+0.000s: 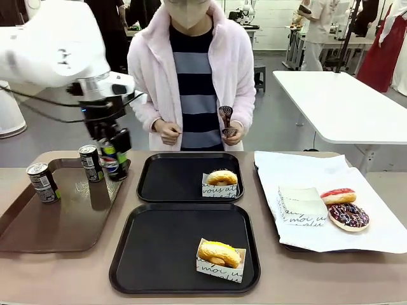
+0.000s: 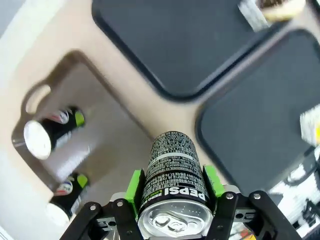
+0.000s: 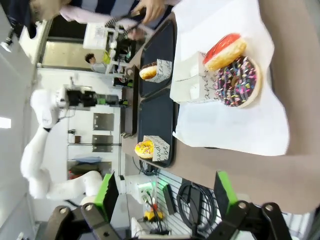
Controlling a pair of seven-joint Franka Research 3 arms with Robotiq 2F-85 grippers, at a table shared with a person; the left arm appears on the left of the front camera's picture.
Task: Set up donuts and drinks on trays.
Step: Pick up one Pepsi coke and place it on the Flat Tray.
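My left gripper (image 1: 113,152) is shut on a black Pepsi can (image 1: 112,161) and holds it upright above the right edge of the brown tray (image 1: 57,222). In the left wrist view the can (image 2: 172,165) sits between the green pads (image 2: 135,186). Two more cans (image 1: 42,182) (image 1: 91,163) stand on the brown tray. Each black tray holds one donut in a paper holder (image 1: 222,178) (image 1: 219,253), chocolate-topped on the far tray and yellow on the near one. My right gripper (image 3: 166,195) is open and holds nothing, off the table's right end.
A white-paper-lined tray (image 1: 375,238) at the right carries a red-iced donut (image 1: 338,196), a chocolate sprinkled donut (image 1: 348,216) and a stack of paper holders (image 1: 301,204). The person stands at the far side holding tongs (image 1: 226,121).
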